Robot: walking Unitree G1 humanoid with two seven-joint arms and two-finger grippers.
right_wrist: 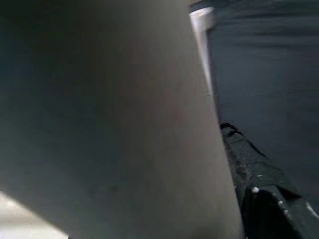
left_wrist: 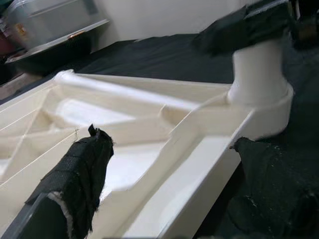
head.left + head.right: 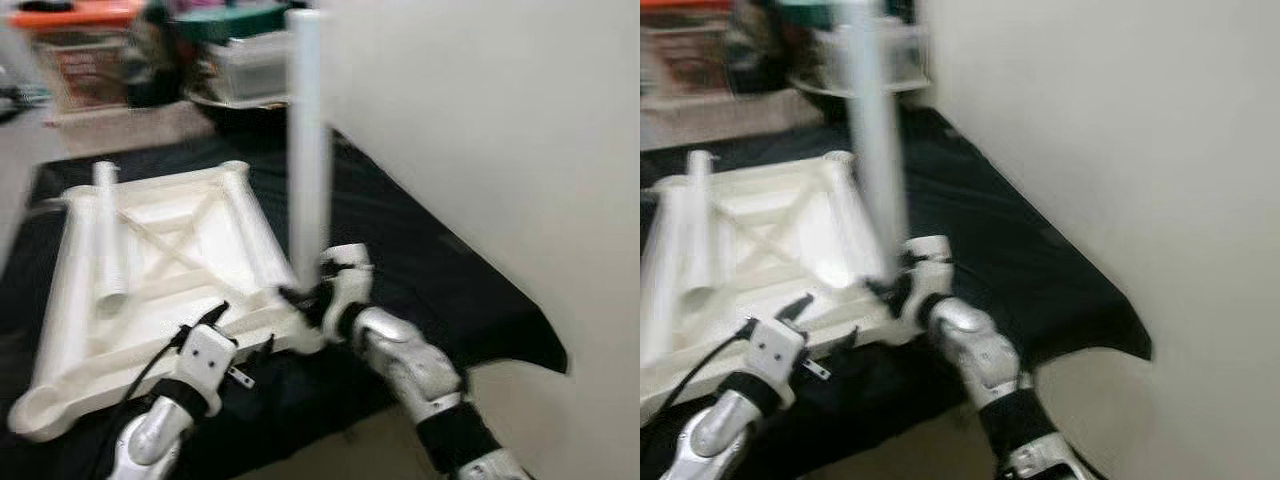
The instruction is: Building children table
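Observation:
A white children's table top (image 3: 180, 265) lies upside down on a black cloth (image 3: 420, 260). One white leg (image 3: 305, 150) stands upright in its near right corner socket. My right gripper (image 3: 305, 298) is shut on the base of that leg, which looms close in the right wrist view as the leg (image 1: 109, 119). A second leg (image 3: 108, 240) lies loose across the left side of the top. My left gripper (image 3: 240, 335) is open at the top's near edge, its fingers (image 2: 79, 184) straddling the front rail (image 2: 199, 164) just left of the leg's socket (image 2: 259, 94).
A white wall (image 3: 480, 150) runs close along the right. Storage bins stand at the back: one with an orange lid (image 3: 80, 40) and a clear one (image 3: 245, 65). The cloth ends near my arms, where bare floor (image 3: 350, 450) shows.

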